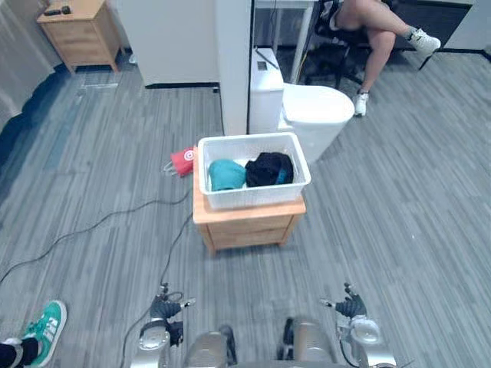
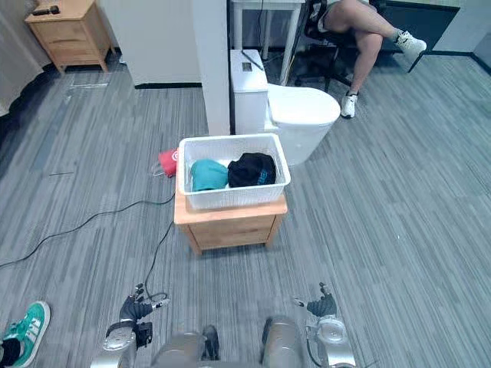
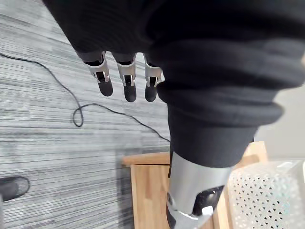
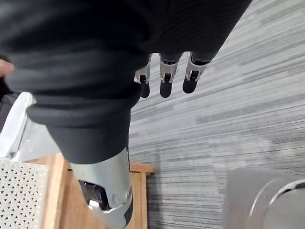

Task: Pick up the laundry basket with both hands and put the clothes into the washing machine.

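Basket (image 1: 257,196) at frame centre, on wooden stand (image 1: 249,228). Teal garment (image 1: 226,175) and black garment (image 1: 269,169) lie inside. Left hand (image 1: 164,310) lower left, right hand (image 1: 350,307) lower right. Both have fingers straight, empty, well apart from basket.

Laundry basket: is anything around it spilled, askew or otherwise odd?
Nothing is spilled: the teal garment and black garment lie inside the white basket, which sits level on the wooden stand. The one stray item is a red bag lying on the floor behind the stand's left corner.
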You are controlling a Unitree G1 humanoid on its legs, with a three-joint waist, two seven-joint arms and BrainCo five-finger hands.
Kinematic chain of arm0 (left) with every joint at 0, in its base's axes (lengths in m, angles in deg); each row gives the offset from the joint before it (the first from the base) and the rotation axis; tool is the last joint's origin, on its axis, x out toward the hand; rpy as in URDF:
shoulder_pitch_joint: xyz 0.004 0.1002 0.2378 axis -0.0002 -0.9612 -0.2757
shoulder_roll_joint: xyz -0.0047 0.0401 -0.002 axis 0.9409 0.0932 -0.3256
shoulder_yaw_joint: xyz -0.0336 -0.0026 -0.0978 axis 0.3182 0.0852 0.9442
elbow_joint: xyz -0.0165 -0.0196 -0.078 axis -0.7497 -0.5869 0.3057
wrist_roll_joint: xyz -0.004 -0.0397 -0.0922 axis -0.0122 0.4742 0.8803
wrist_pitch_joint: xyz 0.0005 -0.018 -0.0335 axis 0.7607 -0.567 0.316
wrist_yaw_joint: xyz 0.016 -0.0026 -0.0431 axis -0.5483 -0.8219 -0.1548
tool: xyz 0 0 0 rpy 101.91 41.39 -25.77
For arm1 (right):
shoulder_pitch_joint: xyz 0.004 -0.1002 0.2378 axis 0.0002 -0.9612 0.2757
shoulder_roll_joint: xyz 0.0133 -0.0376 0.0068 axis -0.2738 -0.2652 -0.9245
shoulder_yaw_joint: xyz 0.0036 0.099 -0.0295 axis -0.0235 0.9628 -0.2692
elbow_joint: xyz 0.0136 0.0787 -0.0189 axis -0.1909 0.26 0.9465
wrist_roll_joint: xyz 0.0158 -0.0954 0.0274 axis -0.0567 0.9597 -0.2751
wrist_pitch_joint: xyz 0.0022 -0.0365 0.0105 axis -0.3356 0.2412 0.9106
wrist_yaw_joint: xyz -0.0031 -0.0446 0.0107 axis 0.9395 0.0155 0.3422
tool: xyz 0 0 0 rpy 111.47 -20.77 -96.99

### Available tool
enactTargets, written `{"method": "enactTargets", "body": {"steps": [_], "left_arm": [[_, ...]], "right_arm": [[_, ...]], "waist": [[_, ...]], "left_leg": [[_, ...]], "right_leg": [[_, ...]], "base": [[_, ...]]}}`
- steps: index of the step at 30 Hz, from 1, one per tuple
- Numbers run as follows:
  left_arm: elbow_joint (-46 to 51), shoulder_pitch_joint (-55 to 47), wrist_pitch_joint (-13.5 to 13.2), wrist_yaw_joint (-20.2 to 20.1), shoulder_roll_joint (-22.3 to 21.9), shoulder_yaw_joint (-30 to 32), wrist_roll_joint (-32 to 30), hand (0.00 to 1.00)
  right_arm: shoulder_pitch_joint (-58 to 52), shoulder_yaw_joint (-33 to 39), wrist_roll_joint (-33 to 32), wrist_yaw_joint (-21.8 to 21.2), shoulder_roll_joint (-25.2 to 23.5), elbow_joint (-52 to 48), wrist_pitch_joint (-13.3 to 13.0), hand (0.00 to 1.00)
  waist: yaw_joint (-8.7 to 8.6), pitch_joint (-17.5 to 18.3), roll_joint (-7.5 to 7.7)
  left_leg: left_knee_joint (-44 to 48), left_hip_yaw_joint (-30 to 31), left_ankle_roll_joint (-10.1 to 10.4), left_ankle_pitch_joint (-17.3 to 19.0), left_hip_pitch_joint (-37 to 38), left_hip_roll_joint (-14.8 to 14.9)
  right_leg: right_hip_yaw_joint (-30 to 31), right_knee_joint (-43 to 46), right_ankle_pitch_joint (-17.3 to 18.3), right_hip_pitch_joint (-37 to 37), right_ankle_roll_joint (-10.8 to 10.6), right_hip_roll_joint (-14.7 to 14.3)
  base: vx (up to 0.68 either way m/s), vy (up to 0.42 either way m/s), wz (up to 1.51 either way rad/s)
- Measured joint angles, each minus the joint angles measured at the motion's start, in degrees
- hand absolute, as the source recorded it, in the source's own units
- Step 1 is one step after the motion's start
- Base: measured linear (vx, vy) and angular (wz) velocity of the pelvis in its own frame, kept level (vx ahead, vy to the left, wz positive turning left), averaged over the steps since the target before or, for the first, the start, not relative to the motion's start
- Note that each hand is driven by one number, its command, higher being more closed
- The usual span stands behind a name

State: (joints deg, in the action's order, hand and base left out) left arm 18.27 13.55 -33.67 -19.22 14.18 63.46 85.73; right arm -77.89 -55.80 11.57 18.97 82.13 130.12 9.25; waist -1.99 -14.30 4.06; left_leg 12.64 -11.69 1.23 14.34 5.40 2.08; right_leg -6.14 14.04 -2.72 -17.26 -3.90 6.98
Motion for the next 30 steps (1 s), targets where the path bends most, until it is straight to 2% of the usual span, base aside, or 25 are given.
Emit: {"method": "enactTargets", "body": {"steps": [1, 2, 3, 4, 5, 7, 8, 10, 12, 13, 14, 16, 18, 22, 27, 30], "left_arm": [[-0.5, 0.0, 0.0, 0.0, -0.8, 0.1, 0.0, 0.0], [-0.3, -0.5, -0.1, 0.0, -1.5, 0.5, 0.0, 0.0], [-0.3, -0.6, -0.1, 0.0, -1.7, 0.7, 0.0, 0.0], [0.0, -0.6, 0.0, 0.0, -2.8, 1.5, 0.0, 0.0], [1.7, -1.6, 0.1, 0.0, -4.3, 2.4, 0.0, 0.0], [3.4, -2.7, 0.0, -0.1, -5.1, 2.4, 0.0, 0.0], [4.1, -2.6, 0.1, -0.1, -5.1, 2.4, 0.0, 0.0], [6.4, -2.8, 0.3, 0.0, -5.1, 2.5, 0.0, 0.0], [9.0, -2.8, 0.5, 0.0, -5.1, 2.5, 0.1, 0.0], [10.7, -2.7, 0.5, 0.1, -5.2, 2.4, 0.1, 0.0], [12.0, -2.6, 0.4, 0.2, -5.1, 2.4, 0.1, 0.0], [13.4, -1.8, 0.4, 0.5, -4.1, 2.0, 0.1, 0.0], [15.2, -1.7, 0.2, 1.1, -4.2, 1.9, 0.1, 0.0], [15.5, 0.2, -0.4, 1.9, -2.8, 1.9, 0.1, 0.0], [11.9, 6.5, -0.4, 4.2, 0.4, 0.3, -1.4, 0.0], [7.8, 12.0, -0.4, 5.1, 1.3, -1.9, -3.5, 0.0]], "right_arm": [[-0.6, 0.0, 0.0, 0.0, 0.9, -0.1, 0.1, 0.0], [-0.7, 0.0, 0.1, 0.0, 1.1, -0.5, 0.3, 0.0], [-0.9, 0.0, 0.1, 0.0, 0.9, -1.2, 0.6, 0.0], [-2.2, 0.1, 0.2, 0.0, 0.7, -3.7, 1.0, 0.0], [-3.6, 0.0, 0.4, 0.0, 0.5, -6.5, 1.0, 0.0], [-4.3, -0.4, 0.6, 0.2, 0.0, -9.2, 1.0, 0.0], [-4.6, -0.3, 0.5, 0.5, -0.4, -10.5, 1.0, 0.0], [-4.8, 0.2, 0.4, 1.1, -0.8, -12.0, 1.0, 0.0], [-5.1, 0.2, -0.2, 1.4, -0.8, -13.5, 1.0, 0.0], [-5.4, 0.4, -0.2, 1.5, -0.7, -15.0, 1.0, 0.0], [-5.7, 1.6, -0.7, 1.5, -1.3, -16.5, 1.0, 0.0], [-5.9, 2.4, -1.3, 1.7, -2.8, -18.2, 1.0, 0.0], [-5.7, 2.0, -1.3, 1.8, -3.1, -20.7, 0.9, 0.0], [-0.8, 0.5, -1.3, 2.7, -2.9, -20.8, 0.5, 0.0], [7.1, -1.7, -1.3, 3.6, -1.5, -17.0, 0.2, 0.0], [12.1, -3.0, -1.3, 3.9, 0.3, -13.9, -0.2, 0.0]], "waist": [[-0.18, -0.1, -1.21], [0.0, 0.1, -2.36], [-0.01, 0.1, -2.38], [-0.17, -0.3, -3.1], [-0.05, -0.7, -4.0], [1.12, -0.7, -3.96], [1.3, -0.7, -3.47], [1.53, -0.5, -3.4], [1.71, -0.4, -3.64], [1.81, 0.0, -4.34], [1.77, 0.4, -5.24], [1.33, 0.6, -3.59], [1.61, 0.7, -3.42], [1.38, 1.0, -4.04], [1.39, 0.7, -4.82], [1.21, -0.2, -6.11]], "left_leg": [[1.0, 0.6, 1.0, 1.5, 0.8, 1.4], [5.5, 0.7, 2.1, 2.2, 0.0, 3.3], [10.3, 0.6, 2.6, 1.9, -2.0, 4.4], [22.8, 0.7, 4.6, 0.2, -6.3, 7.5], [35.4, 0.8, 4.0, -4.8, -10.3, 11.1], [47.1, 0.8, 2.9, -4.2, -15.4, 14.6], [48.2, 0.5, 2.3, -3.8, -17.7, 15.1], [42.4, -0.3, 1.1, -3.0, -19.8, 15.2], [29.4, -2.6, 1.8, -2.3, -19.1, 14.0], [17.2, -2.8, 3.3, -4.4, -17.4, 12.3], [9.7, -2.8, 3.6, -6.5, -15.5, 11.1], [5.5, -2.9, 3.4, -7.6, -14.1, 8.6], [3.7, -3.5, 3.2, -7.7, -13.2, 7.0], [-2.0, -5.2, 2.4, -9.8, -12.7, 4.9], [-6.5, -5.8, 2.2, -12.3, -13.2, 4.7], [-7.9, -5.9, 1.9, -13.4, -13.8, 4.6]], "right_leg": [[0.4, 2.8, 0.4, -0.2, 1.2, -1.0], [-0.7, 5.3, 3.6, -0.2, 2.2, -2.0], [-1.3, 6.2, 4.9, 0.1, 2.6, -2.0], [-2.6, 7.4, 6.6, 2.2, 3.6, -2.9], [-3.4, 8.1, 8.7, 5.3, 5.0, -4.4], [-3.1, 8.2, 11.1, 8.8, 6.3, -5.4], [-3.0, 7.7, 12.1, 10.1, 6.4, -5.2], [-2.9, 6.5, 13.3, 12.0, 6.5, -5.2], [-3.0, 5.7, 13.3, 12.6, 5.9, -4.9], [-3.3, 5.9, 13.7, 12.1, 5.3, -4.9], [-3.2, 6.4, 14.8, 11.8, 3.5, -5.3], [-3.2, 6.8, 15.3, 11.5, 2.7, -3.1], [-2.8, 6.3, 15.7, 11.5, 2.1, -1.8], [-1.3, 2.5, 14.1, 10.5, -0.1, -1.1], [0.2, -2.9, 9.9, 9.3, -0.1, -2.5], [0.7, -4.4, 7.8, 8.5, 0.0, -2.9]], "base": [[0.51, -0.222, 0.27], [0.41, -0.18, 0.12], [0.56, -0.301, 0.21], [0.52, -0.3, 0.18], [0.51, -0.282, 0.08], [0.36, -0.141, -0.19], [0.3, -0.112, -0.11], [0.28, -0.037, -0.01], [0.29, 0.048, 0.0], [0.32, 0.148, -0.01], [0.27, 0.133, 0.11], [0.23, 0.095, 0.24], [0.18, 0.084, 0.04], [0.08, 0.059, -0.15], [0.03, 0.025, -0.2], [-0.04, 0.027, -0.12]]}}
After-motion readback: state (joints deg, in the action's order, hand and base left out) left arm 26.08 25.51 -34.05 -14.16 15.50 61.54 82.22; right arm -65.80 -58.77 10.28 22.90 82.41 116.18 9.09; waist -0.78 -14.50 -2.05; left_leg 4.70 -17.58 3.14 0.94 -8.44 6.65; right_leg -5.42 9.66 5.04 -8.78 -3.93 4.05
